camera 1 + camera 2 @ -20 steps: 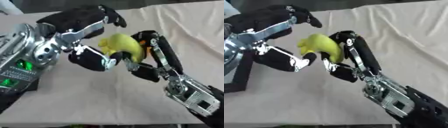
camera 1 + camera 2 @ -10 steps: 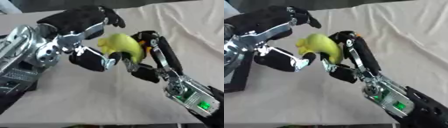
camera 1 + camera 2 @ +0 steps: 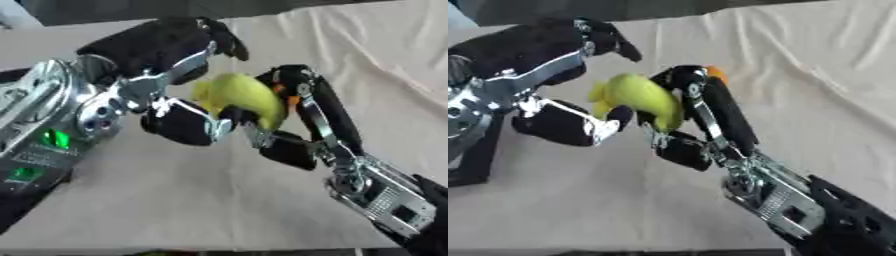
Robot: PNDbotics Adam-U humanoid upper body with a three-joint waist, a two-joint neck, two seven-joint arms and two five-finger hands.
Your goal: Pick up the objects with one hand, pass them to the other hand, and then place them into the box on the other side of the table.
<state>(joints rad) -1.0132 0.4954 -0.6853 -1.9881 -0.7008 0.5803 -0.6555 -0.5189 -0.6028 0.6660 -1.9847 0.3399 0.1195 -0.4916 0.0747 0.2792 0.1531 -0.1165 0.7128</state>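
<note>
Yellow fruit [image 3: 241,97] between both hands — right hand [image 3: 293,117] curled round it

The fruit [image 3: 241,97] between my robot hands is yellow-green. My left robot hand [image 3: 166,75] and right robot hand [image 3: 302,120] are black and silver. The bench [image 3: 175,200] cloth is plain beige.

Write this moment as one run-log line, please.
phase: handover | object: yellow fruit | right robot hand: holding it | left robot hand: open beside it

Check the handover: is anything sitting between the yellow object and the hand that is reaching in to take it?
Nothing visible does. The yellow object is held above the cloth-covered table, the right hand curled round it from the right. The left hand is at its left side, fingers above and thumb below. No box is clearly visible.
</note>
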